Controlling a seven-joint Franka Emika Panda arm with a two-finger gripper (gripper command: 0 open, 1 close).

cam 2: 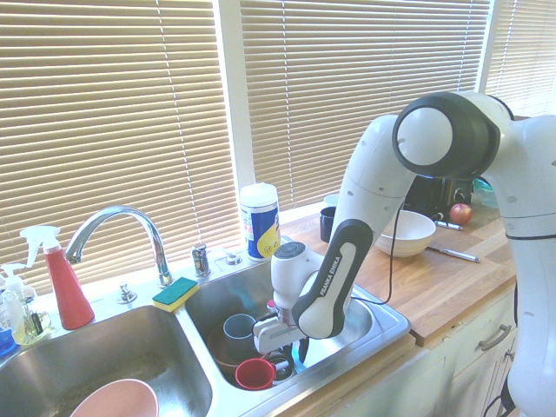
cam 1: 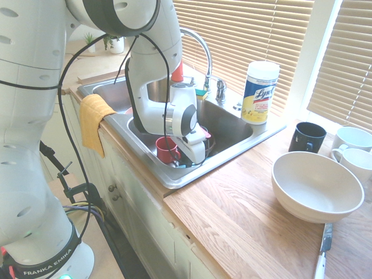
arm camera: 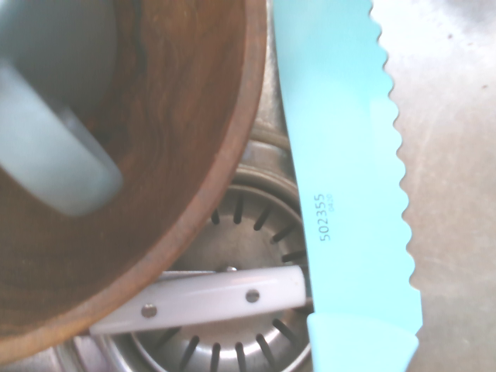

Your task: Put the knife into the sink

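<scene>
A white robot arm reaches down into the right-hand basin of a steel double sink, set in a wooden counter below a window with closed blinds. Its tool points straight down and sits low in the basin, close above the clutter there. The fingers themselves are mostly hidden behind the wrist in both wide views. The tool reads as mostly closed, and the knife appears to be held in it, though no wide view shows the grip itself.

The knife is a long, flat, pale turquoise plastic blade with a wavy serrated edge. In the close wrist view it runs straight away from the tool along the bare steel floor of the basin — its long axis lies roughly level, not upright. From these pictures one cannot tell whether the blade already touches the floor.

Just beside the blade, on its smooth side, is a brown wooden bowl holding a grey mug. Below the bowl's rim lies a small white-handled knife across the drain strainer. A red cup stands near the tool.

The coming move looks like a simple release — the knife lies directly under the tool, over open steel, with the bowl close alongside.
</scene>
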